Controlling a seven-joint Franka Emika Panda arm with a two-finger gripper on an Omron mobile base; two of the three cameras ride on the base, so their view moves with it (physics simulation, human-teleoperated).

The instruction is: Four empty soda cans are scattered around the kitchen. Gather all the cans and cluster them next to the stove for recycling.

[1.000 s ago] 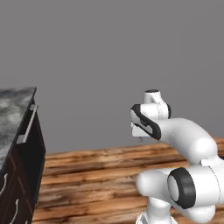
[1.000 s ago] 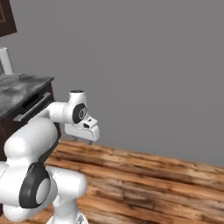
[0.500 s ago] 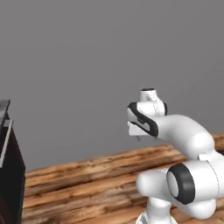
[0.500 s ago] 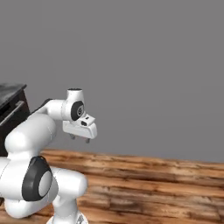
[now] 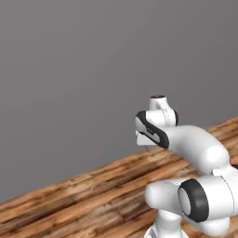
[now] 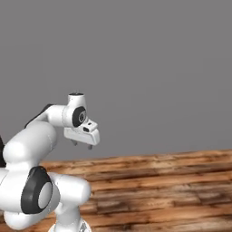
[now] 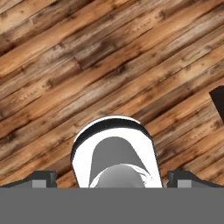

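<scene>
the gripper (image 6: 82, 143) is held wide open and empty, pointed down over a wooden floor (image 7: 109, 65), with a grey wall (image 6: 149, 68) ahead. no soda cans or stove are seen from here, so their place cannot be told. an empty can is judged light, thin-walled and easily dented; it is best taken gently around the middle of its side.

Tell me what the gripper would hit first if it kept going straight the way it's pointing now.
Probably the wooden floor. The open gripper points down at the planks, and nothing shows between them.
</scene>
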